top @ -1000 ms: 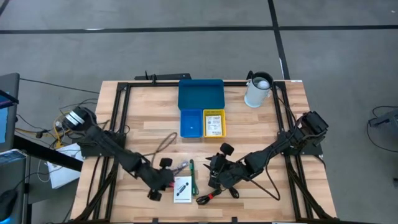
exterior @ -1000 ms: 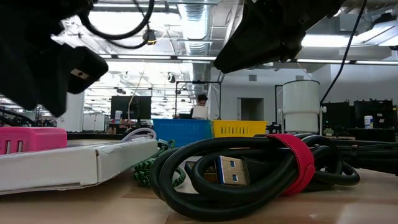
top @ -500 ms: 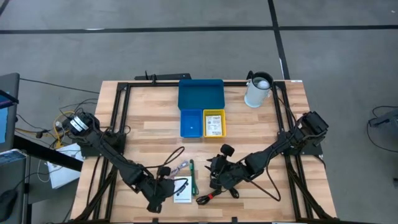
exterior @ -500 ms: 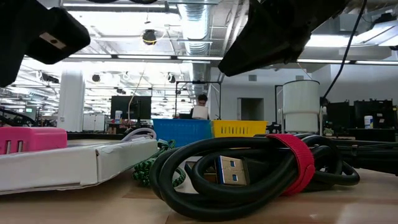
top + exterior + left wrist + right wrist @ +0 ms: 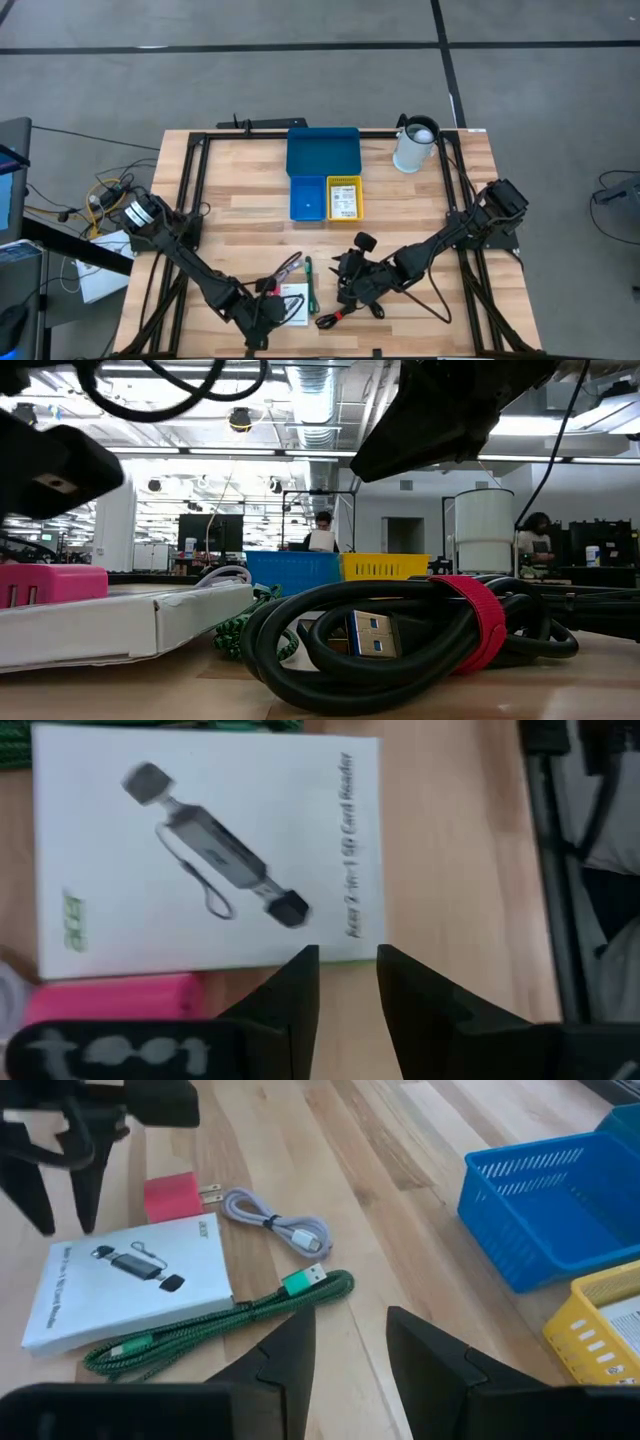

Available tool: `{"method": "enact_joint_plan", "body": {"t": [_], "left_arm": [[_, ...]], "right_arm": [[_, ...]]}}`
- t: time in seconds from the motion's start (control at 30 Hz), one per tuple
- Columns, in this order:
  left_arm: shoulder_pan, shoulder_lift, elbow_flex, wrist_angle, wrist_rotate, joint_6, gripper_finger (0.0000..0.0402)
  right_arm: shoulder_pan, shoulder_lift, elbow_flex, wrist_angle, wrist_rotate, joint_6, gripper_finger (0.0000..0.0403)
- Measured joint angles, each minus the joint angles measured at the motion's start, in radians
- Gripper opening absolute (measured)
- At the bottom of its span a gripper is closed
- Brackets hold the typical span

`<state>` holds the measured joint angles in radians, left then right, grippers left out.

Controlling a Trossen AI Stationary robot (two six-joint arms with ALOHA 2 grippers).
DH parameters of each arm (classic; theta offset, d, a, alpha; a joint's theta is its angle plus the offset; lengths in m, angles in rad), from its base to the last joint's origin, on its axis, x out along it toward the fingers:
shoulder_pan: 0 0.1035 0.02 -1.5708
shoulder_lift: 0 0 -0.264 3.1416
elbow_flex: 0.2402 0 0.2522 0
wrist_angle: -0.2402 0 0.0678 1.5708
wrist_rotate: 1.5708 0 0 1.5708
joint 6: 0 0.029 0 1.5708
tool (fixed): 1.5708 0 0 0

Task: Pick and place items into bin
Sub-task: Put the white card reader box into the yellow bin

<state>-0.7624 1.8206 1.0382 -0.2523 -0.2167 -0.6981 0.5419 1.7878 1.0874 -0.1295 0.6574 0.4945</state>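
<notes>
Since the earlier frames the left arm has swung toward the desk's near edge, and its jaws [image 5: 262, 322] now hover just left of the white box [image 5: 292, 303]; the right arm has not shifted. Nothing else has moved.

Desk [image 5: 240, 190]: pale wood inside a black frame. At its far side sits the wide blue tray [image 5: 322, 153], with the small blue bin [image 5: 307, 198] and yellow bin [image 5: 344, 197] joined along its near edge; a white card lies in the yellow one. A white pitcher [image 5: 414, 146] stands to the right of the tray.

Right arm: it reaches in from the right edge, its jaws [image 5: 347, 287] low over the near middle of the desk, above the coiled black cable [image 5: 400, 640] with its red strap. The right wrist view shows the fingers [image 5: 290, 1348] apart with nothing between them.

Left jaws: the left wrist view shows two fingers [image 5: 295, 982] with a narrow gap, empty, poised at the box's edge.

Items, all on the desk near the front: the white box [image 5: 205, 855], the pink block [image 5: 172, 1197] touching its side, the green braided cable [image 5: 230, 1320] lying along the box, and the grey cord [image 5: 275, 1225] coiled just beyond.
</notes>
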Motion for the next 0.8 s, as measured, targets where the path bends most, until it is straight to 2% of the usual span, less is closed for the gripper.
{"method": "enact_joint_plan", "body": {"t": [0.3, 0.63, 0.8], "left_arm": [[-0.018, 0.000, 0.000, -0.021, -0.031, -0.096, 0.0095], [-0.013, -0.001, 0.000, -0.088, -0.035, -0.126, 0.0095], [-0.001, 0.020, 0.001, -0.101, -0.031, -0.136, 0.0095]], "right_arm": [[0.007, 0.000, 0.000, -0.009, -0.006, -0.025, 0.0118], [0.006, 0.000, 0.000, -0.038, -0.013, -0.033, 0.0118], [-0.004, 0.000, 0.000, -0.037, -0.138, -0.104, 0.0118]]}}
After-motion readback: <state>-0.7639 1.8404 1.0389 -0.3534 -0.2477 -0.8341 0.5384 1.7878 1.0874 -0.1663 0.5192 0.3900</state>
